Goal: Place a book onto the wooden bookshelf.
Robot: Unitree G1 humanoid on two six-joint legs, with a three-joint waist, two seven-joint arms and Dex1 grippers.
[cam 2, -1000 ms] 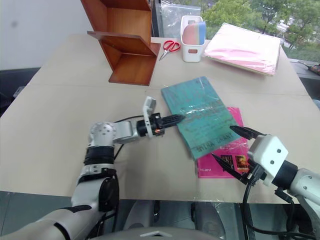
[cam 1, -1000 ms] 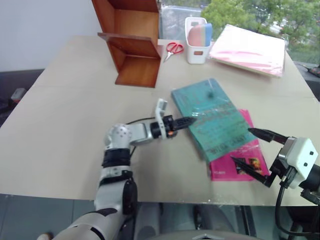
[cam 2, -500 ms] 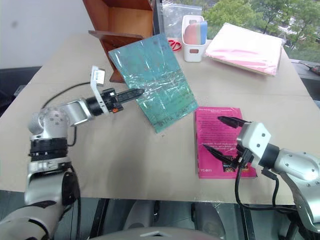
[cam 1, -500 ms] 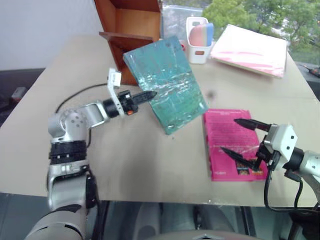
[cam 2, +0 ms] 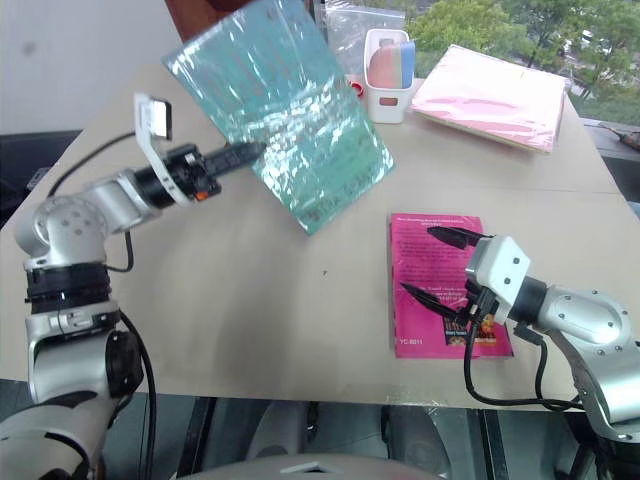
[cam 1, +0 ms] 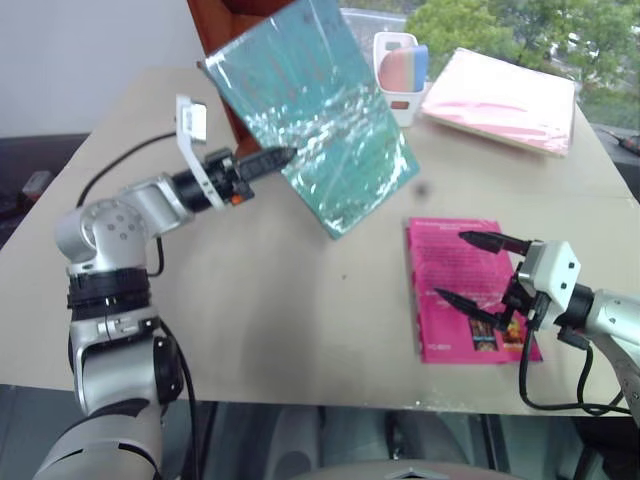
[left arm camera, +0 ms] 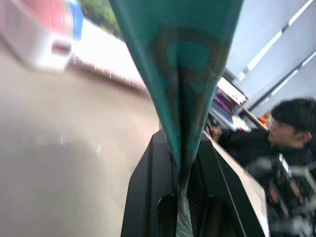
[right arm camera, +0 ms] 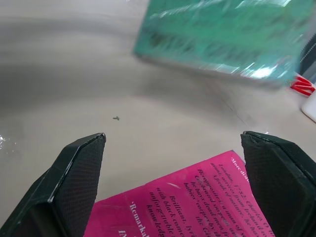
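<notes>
Silver jointed arms, black cuffs and cables, white wrist housings, tapered black fingers [cam 1: 268,158] ribbed inside

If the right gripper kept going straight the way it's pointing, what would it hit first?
Probably nothing soon: the open right gripper points level over the pink book across bare table; the lifted teal book hangs ahead, depth unclear.

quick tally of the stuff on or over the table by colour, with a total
teal: 1, the book clamped in the left gripper
pink: 2, the magenta book and the pale folder stack
white: 1, the holder
brown: 1, the wooden bookshelf
red: 1, the scissors
total: 6
</notes>
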